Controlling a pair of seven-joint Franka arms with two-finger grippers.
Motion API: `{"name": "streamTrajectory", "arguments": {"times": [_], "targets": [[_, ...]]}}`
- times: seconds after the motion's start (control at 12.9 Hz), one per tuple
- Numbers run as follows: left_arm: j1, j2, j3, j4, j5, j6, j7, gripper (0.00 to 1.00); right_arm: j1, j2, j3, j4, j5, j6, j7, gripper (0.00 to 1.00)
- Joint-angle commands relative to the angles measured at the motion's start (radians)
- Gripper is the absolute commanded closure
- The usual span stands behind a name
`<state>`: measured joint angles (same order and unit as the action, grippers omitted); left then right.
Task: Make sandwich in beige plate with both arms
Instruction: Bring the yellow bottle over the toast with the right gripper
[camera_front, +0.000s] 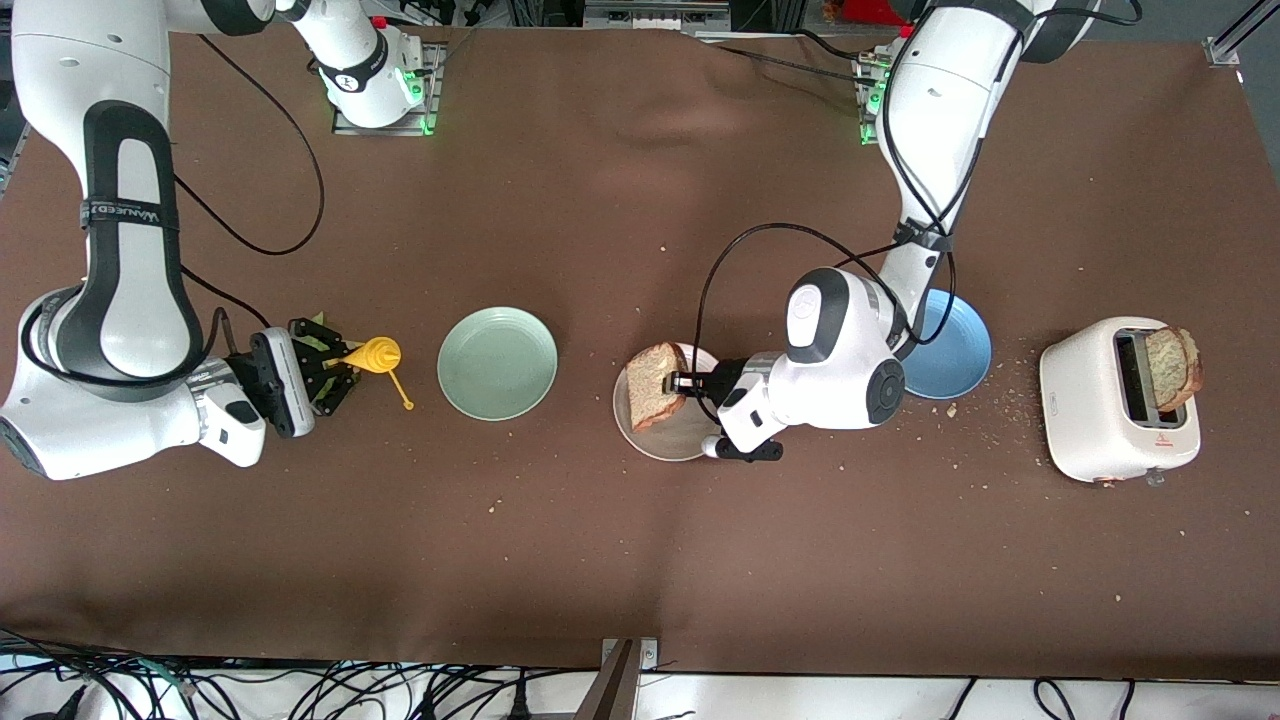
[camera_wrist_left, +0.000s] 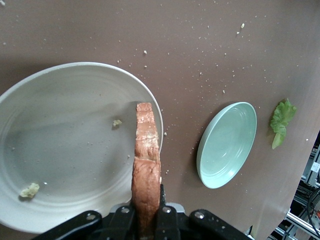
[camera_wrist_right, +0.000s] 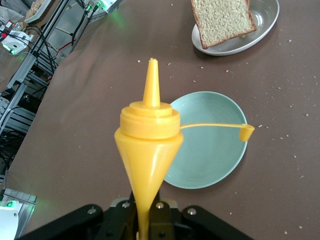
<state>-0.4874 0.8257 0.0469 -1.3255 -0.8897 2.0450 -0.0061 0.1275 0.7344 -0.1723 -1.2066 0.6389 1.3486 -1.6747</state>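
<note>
front: left gripper (camera_front: 683, 382) fingers pinch bread slice (camera_front: 655, 386) over beige plate (camera_front: 668, 440); second slice in toaster (camera_front: 1120, 412) | left wrist: slice edge-up above plate | right wrist: right gripper (camera_wrist_right: 142, 210) fingers squeeze yellow bottle (camera_wrist_right: 149, 145), waiting

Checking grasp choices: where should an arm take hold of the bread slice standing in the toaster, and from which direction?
Grip the bread slice by the upper half that sticks out of the toaster, coming straight down from above, fingers on its two flat faces. It stands upright in the slot, so only that top part is exposed, and it should lift out vertically.
</note>
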Motion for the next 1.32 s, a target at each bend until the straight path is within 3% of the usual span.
{"name": "streamTrajectory", "arguments": {"times": [0.0, 0.23, 0.39, 0.62, 0.85, 1.09, 1.24], "targets": [[-0.002, 0.009, 0.018, -0.014, -0.025, 0.011, 0.024, 0.0, 0.04, -0.006, 0.001, 0.013, -0.038, 0.035, 0.067, 1.0], [0.012, 0.007, 0.045, -0.015, -0.011, 0.011, 0.015, 0.0, 0.086, -0.006, 0.001, 0.013, -0.039, 0.078, 0.159, 1.0], [0.015, 0.001, 0.083, -0.021, 0.075, 0.011, 0.006, 0.0, 0.099, -0.006, 0.001, 0.013, -0.039, 0.09, 0.193, 1.0], [0.036, -0.02, 0.168, -0.021, 0.193, -0.012, -0.018, 0.0, 0.144, -0.006, -0.003, 0.013, -0.059, 0.116, 0.24, 1.0], [0.067, -0.045, 0.295, -0.018, 0.283, -0.125, -0.009, 0.0, 0.214, -0.006, -0.003, 0.015, -0.106, 0.176, 0.347, 1.0], [0.107, -0.123, 0.363, -0.015, 0.435, -0.265, -0.002, 0.0, 0.322, -0.006, -0.004, 0.016, -0.224, 0.272, 0.514, 1.0], [0.163, -0.17, 0.363, -0.014, 0.492, -0.296, 0.0, 0.0, 0.4, -0.006, -0.003, 0.027, -0.344, 0.297, 0.623, 1.0]]}}
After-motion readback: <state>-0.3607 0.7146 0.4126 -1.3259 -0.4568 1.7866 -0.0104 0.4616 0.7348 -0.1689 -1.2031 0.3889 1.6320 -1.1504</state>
